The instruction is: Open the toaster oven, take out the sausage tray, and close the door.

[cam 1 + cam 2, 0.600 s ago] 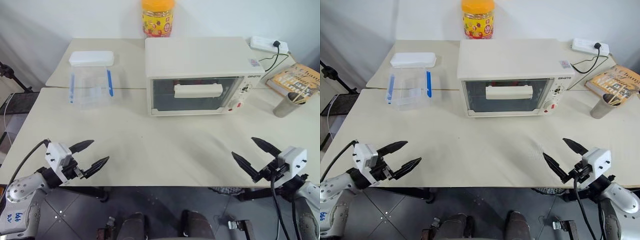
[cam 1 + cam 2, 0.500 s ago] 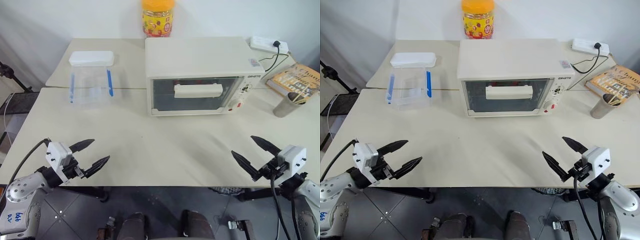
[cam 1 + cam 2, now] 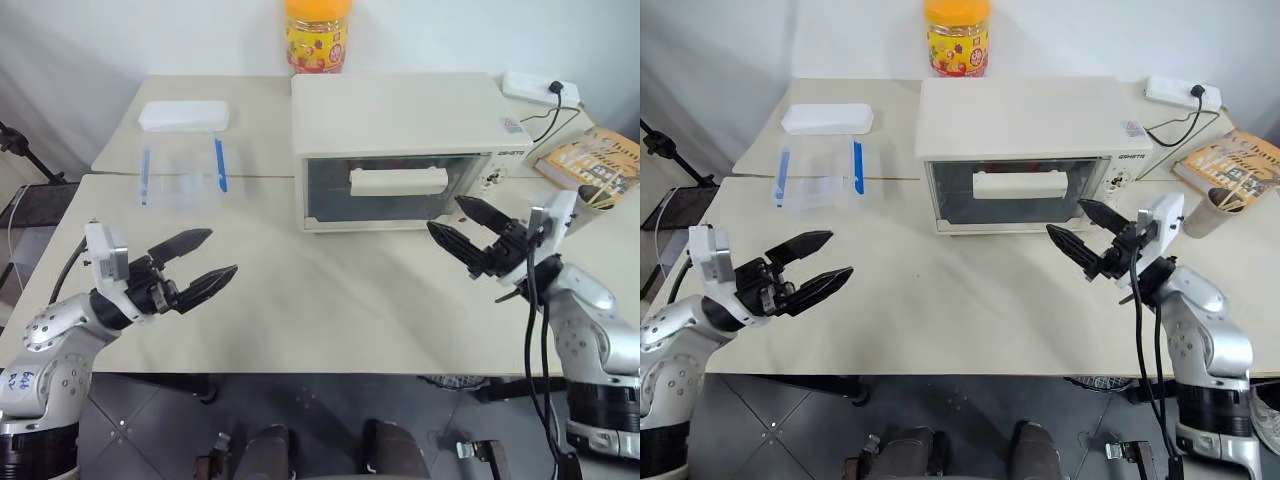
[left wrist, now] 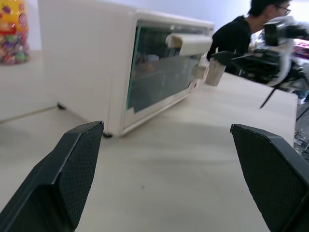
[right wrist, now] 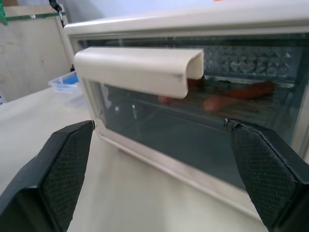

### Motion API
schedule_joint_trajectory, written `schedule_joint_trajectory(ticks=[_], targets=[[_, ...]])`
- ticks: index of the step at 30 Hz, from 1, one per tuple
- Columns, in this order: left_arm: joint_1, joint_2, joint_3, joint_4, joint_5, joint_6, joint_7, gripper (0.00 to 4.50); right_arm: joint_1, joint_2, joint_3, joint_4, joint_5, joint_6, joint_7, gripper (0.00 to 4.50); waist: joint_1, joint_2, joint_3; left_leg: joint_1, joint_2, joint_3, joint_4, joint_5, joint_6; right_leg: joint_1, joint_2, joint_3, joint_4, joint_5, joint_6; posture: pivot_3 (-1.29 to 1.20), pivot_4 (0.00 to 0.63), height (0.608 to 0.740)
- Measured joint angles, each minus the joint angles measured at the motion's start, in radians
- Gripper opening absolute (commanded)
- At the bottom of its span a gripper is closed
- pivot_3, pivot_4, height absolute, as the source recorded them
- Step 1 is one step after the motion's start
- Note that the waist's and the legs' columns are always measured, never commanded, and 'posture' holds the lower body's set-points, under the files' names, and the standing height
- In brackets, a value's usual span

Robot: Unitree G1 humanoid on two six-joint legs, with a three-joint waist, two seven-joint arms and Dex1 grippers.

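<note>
Left eye view: the toaster oven (image 3: 400,150) sits near the far edge of the tabletop (image 3: 300,300), in the middle. Its door (image 3: 392,188) is shut, with the cream handle (image 3: 398,181) across the glass. My left end effector (image 3: 205,275) is up over the near left part of the tabletop, fingers spread wide, holding nothing. My right end effector (image 3: 462,225) is just in front of the oven's right end, fingers wide too, and empty. A clear box with blue clips (image 3: 182,160) stands to the left of the oven. A yellow jar (image 3: 317,35) stands behind it. A metal cup (image 3: 590,200) and a book (image 3: 590,160) are by the right edge.

Left wrist view: I see the oven from its side, door closed. My two fingers (image 4: 72,179) stand far apart.

Right wrist view: the handle is close ahead of me. Through the glass I see reddish sausages (image 5: 236,96) on the sausage tray (image 5: 203,107) inside the oven.
</note>
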Motion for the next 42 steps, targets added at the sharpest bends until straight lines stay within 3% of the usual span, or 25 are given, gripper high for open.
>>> schedule_joint_trajectory(ticks=[5, 13, 24, 27, 39, 42], targets=[[-0.090, -0.019, -0.042, -0.014, -0.020, 0.036, 0.033, 4.48, -0.107, 0.002, 0.051, 0.100, -0.037, -0.006, 0.052, 4.50, -0.003, 0.000, 0.000, 0.000, 0.001, 0.001, 0.002, 0.000, 0.000, 0.000, 0.001, 0.001, 0.001, 0.000, 0.000, 0.00, 0.150, 0.740], [-0.082, -0.030, -0.058, -0.015, -0.018, 0.061, 0.042, 4.48, -0.122, 0.018, 0.055, 0.100, -0.045, -0.039, 0.109, 4.50, -0.003, 0.000, 0.000, 0.000, 0.002, 0.002, 0.003, 0.000, -0.001, 0.000, 0.003, 0.001, 0.000, 0.000, 0.000, 0.00, 0.150, 0.740], [-0.122, -0.041, -0.083, 0.050, -0.015, 0.088, 0.056, 4.48, 0.008, -0.047, 0.089, -0.030, -0.130, -0.129, 0.226, 4.50, -0.004, 0.000, 0.000, 0.001, 0.004, 0.003, 0.002, -0.001, -0.001, -0.001, 0.006, 0.004, 0.000, 0.000, 0.000, 0.00, 0.150, 0.740], [-0.166, -0.062, -0.095, 0.106, -0.015, 0.092, 0.049, 3.89, 0.052, -0.070, 0.100, -0.045, -0.165, -0.173, 0.262, 4.50, -0.004, -0.001, 0.001, 0.001, 0.005, 0.009, 0.002, -0.001, -0.002, -0.001, 0.006, 0.005, 0.000, 0.000, 0.000, 0.00, 0.150, 0.740], [-0.440, -0.169, -0.196, 0.358, 0.083, 0.042, 0.006, 0.12, 0.073, -0.075, 0.108, -0.041, -0.224, -0.274, 0.287, 4.50, -0.001, -0.002, 0.001, 0.000, 0.005, 0.014, 0.003, -0.001, -0.002, -0.002, 0.008, 0.005, 0.000, 0.000, 0.000, 0.00, 0.150, 0.740], [-0.545, -0.246, -0.252, 0.462, 0.147, 0.003, 0.008, 0.04, 0.076, -0.075, 0.113, -0.037, -0.238, -0.295, 0.289, 4.50, 0.011, -0.004, 0.003, -0.001, 0.005, 0.014, 0.007, -0.001, -0.002, -0.002, 0.008, 0.006, 0.000, 0.000, 0.000, 0.00, 0.150, 0.740]])
